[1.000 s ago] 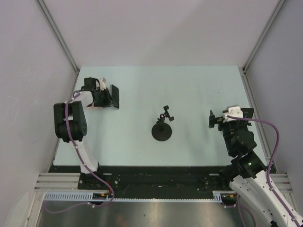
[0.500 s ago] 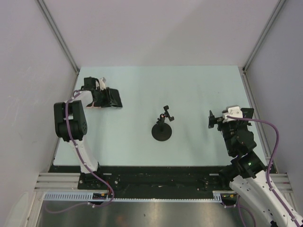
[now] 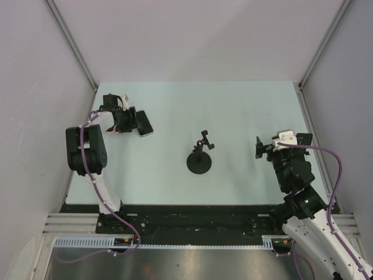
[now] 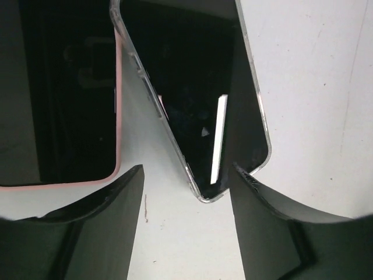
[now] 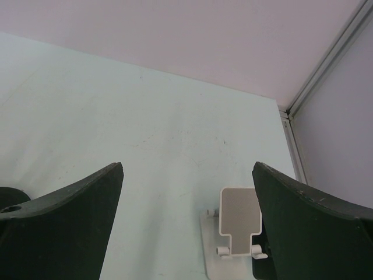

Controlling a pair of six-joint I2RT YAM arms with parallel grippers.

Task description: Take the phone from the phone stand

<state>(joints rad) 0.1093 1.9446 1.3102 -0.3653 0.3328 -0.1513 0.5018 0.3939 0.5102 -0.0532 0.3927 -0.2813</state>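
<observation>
Release step: phone flat on counter between parted, slack left fingers, phone stand bare, right fingers wide, empty; next, lift straight off.

Black arms, white links, purple cables.

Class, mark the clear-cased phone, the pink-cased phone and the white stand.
clear-cased phone (image 4: 198, 99), left wrist view, dark face.
pink-cased phone (image 4: 70, 105), left wrist view, dark face.
white stand (image 5: 239, 217), right wrist view, back plate.
</observation>
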